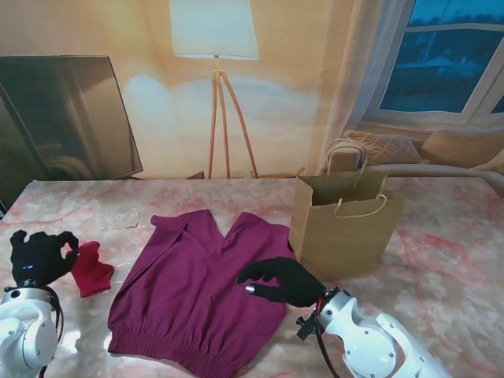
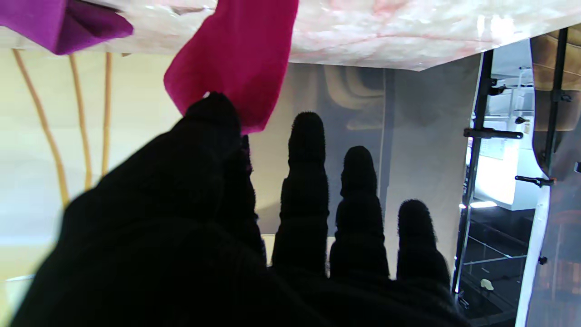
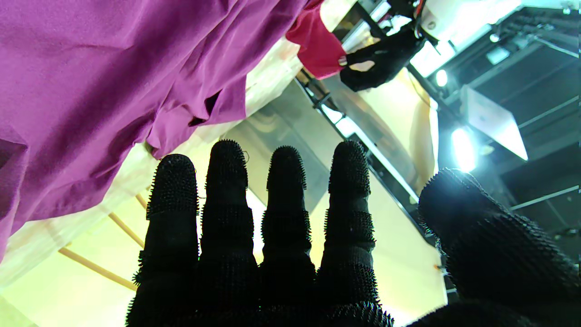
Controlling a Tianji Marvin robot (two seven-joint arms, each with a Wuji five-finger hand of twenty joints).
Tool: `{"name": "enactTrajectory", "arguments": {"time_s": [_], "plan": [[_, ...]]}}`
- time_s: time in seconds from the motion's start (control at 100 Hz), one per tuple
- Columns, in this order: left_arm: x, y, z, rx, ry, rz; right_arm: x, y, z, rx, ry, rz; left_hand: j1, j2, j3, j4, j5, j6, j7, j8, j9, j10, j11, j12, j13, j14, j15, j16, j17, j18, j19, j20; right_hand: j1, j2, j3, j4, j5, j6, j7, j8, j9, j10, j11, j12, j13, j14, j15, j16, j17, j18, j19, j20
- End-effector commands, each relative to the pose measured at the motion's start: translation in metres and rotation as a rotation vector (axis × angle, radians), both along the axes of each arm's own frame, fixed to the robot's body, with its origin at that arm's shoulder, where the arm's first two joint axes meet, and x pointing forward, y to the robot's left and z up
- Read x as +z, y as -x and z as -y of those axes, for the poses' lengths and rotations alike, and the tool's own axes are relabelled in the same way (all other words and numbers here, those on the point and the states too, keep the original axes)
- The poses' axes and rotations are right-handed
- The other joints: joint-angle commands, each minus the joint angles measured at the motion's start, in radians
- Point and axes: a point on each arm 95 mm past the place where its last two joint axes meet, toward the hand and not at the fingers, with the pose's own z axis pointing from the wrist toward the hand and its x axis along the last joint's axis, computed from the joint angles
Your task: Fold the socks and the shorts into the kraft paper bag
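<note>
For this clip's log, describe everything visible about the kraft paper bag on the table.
The brown kraft paper bag stands upright and open on the pink marbled table, right of the magenta shorts. It is plain, unprinted paper with a creased side panel and two thin cord handles, one hanging over the front face, one rising behind. The shorts' nearest leg edge reaches its bottom corner; contact is unclear. Neither hand touches it. Only the upper part of its inside is visible.

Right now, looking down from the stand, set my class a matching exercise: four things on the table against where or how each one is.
Things:
1. shorts
2. sock
3. bag
4. right hand

States:
A. stands upright, open
B. lies spread flat in the middle
C. held at one end by the left hand
D. hovers open at the shorts' right edge

Pairs: 1-B, 2-C, 3-A, 4-D
</note>
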Motion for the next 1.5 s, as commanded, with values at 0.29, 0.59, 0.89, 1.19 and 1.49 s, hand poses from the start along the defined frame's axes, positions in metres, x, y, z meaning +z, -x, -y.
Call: {"name": "enactTrajectory", "arguments": {"time_s": [0.29, 0.59, 0.89, 1.19, 1.49], "plan": [[-0.029, 0.032, 0.013, -0.12, -0.077, -0.124, -0.004, 0.003, -0.002, 0.015, -0.003, -0.016, -0.021, -0.015, 0.067, -0.038, 0.01, -0.072, 0.052, -0.011, -0.077, -0.019, -0.019, 0.02, -0.051, -0.02, -0.018, 0.009, -0.014, -0.002, -0.049, -0.015, -0.002, 0.035, -0.026, 0.038, 0.003, -0.015, 0.012, 0.005, 0.008, 0.001, 0.012, 0.012, 0.02, 0.01, 0.019, 0.027, 0.002, 0.002, 0.038, 0.036], [-0.046, 0.052, 0.009, -0.132, -0.104, -0.24, -0.003, 0.004, -0.005, 0.025, -0.003, -0.014, -0.033, -0.021, 0.06, -0.042, 0.022, -0.076, 0.036, -0.021, -0.117, -0.011, -0.08, -0.022, -0.079, -0.021, -0.053, -0.002, -0.014, -0.01, -0.105, -0.014, 0.0, 0.038, -0.03, 0.039, 0.001, -0.014, 0.01, 0.005, 0.006, 0.001, 0.011, 0.012, 0.019, 0.01, 0.019, 0.028, 0.0, 0.002, 0.037, 0.035], [-0.044, 0.063, 0.007, -0.148, -0.061, -0.317, -0.002, 0.005, -0.005, 0.023, -0.001, -0.009, -0.327, 0.134, -0.104, 0.053, 0.131, 0.108, -0.271, -0.258, -0.237, 0.016, -0.184, -0.137, -0.186, -0.019, -0.136, -0.033, -0.028, -0.02, -0.322, 0.05, 0.0, 0.038, -0.032, 0.039, 0.0, -0.016, 0.009, 0.005, 0.006, 0.001, 0.01, 0.011, 0.018, 0.01, 0.019, 0.028, -0.001, 0.002, 0.037, 0.035], [-0.018, 0.06, 0.006, -0.099, -0.009, -0.146, -0.002, 0.006, -0.004, 0.021, -0.002, -0.006, -0.179, 0.2, -0.148, 0.044, 0.171, 0.118, -0.269, -0.313, -0.214, 0.021, -0.176, -0.134, -0.168, -0.021, -0.139, -0.014, -0.021, -0.024, -0.338, 0.163, 0.0, 0.038, -0.034, 0.039, 0.001, -0.013, 0.009, 0.005, 0.006, 0.002, 0.01, 0.011, 0.018, 0.01, 0.019, 0.028, -0.002, 0.003, 0.037, 0.036], [-0.021, 0.04, -0.006, 0.034, 0.034, -0.234, -0.002, 0.008, -0.004, 0.018, -0.007, -0.007, -0.268, 0.105, -0.028, 0.052, -0.288, 0.433, -0.772, -0.496, -0.45, 0.06, -0.22, -0.156, -0.374, -0.022, -0.199, -0.084, -0.022, -0.092, -0.419, 0.059, 0.001, 0.038, -0.034, 0.039, -0.007, -0.015, 0.005, 0.004, 0.007, 0.002, 0.011, 0.012, 0.018, 0.01, 0.018, 0.028, -0.002, 0.005, 0.038, 0.036]]}}
